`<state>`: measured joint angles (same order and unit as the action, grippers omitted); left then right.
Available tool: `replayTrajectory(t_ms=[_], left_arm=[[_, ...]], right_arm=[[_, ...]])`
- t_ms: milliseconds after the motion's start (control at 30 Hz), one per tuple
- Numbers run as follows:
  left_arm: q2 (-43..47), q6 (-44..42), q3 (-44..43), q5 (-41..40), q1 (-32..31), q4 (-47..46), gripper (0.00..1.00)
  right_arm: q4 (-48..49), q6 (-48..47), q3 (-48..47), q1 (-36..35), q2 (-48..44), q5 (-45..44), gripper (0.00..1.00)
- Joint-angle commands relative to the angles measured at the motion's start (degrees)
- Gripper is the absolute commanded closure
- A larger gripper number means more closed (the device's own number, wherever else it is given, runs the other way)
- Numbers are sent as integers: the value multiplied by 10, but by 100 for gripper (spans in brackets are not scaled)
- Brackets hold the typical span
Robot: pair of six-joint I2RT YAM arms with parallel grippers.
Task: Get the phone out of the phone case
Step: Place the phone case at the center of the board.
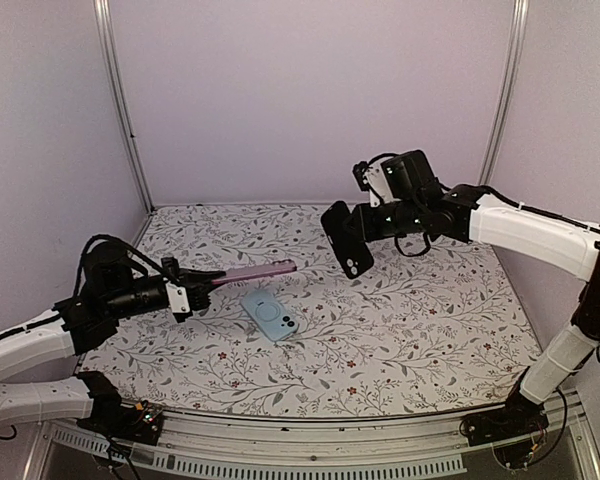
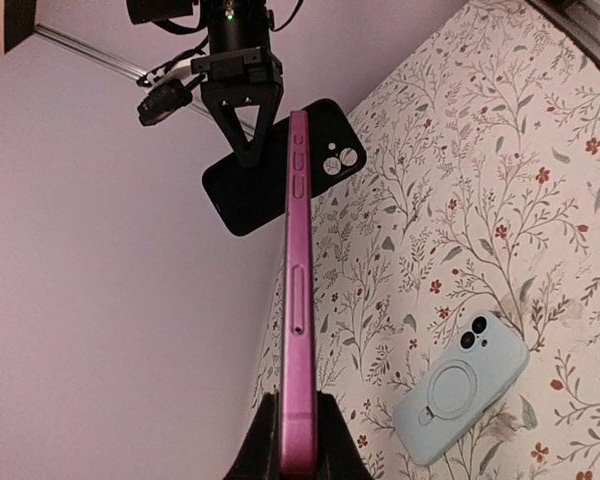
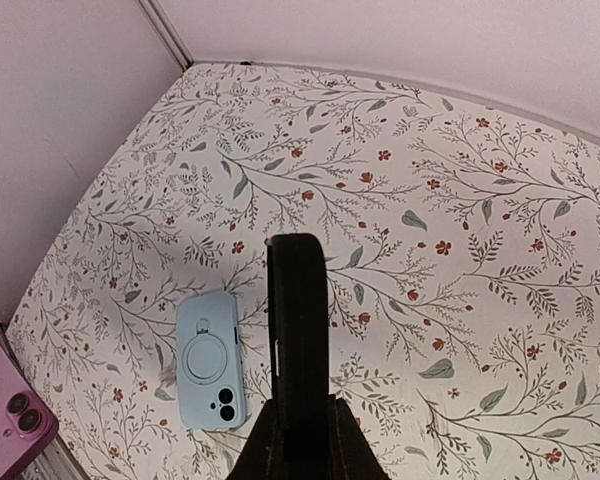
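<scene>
My left gripper (image 1: pixel 202 284) is shut on one end of a bare pink phone (image 1: pixel 255 271), holding it edge-on above the left part of the table. In the left wrist view the phone (image 2: pixel 297 300) runs straight up from the gripper (image 2: pixel 298 440). My right gripper (image 1: pixel 375 222) is shut on a black phone case (image 1: pixel 346 240), lifted above the table's back middle. That case (image 3: pixel 300 320) stands edge-on between the shut jaws of the right gripper (image 3: pixel 300 430). Phone and case are apart, the case (image 2: pixel 245 195) hanging beyond the phone's far end.
A light blue cased phone with a ring on its back (image 1: pixel 271 315) lies face down on the floral table (image 1: pixel 430 320), between the two arms. It also shows as the blue phone (image 2: pixel 460 400) and the blue phone (image 3: pixel 208 372). Walls and metal posts enclose the back.
</scene>
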<state>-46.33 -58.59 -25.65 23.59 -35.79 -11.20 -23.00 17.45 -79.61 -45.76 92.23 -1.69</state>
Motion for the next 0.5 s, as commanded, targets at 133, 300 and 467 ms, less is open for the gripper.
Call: replayTrajectory(t_ms=[133, 300, 467], left_arm=[[6, 4, -5, -6, 10, -52, 100], [-1, 8, -4, -12, 10, -54, 100], [-13, 8, -4, -19, 13, -56, 100]], right_arm=[[93, 51, -26, 86, 62, 157, 100], [129, 120, -73, 133, 163, 229, 100], [157, 183, -136, 156, 274, 272, 100]])
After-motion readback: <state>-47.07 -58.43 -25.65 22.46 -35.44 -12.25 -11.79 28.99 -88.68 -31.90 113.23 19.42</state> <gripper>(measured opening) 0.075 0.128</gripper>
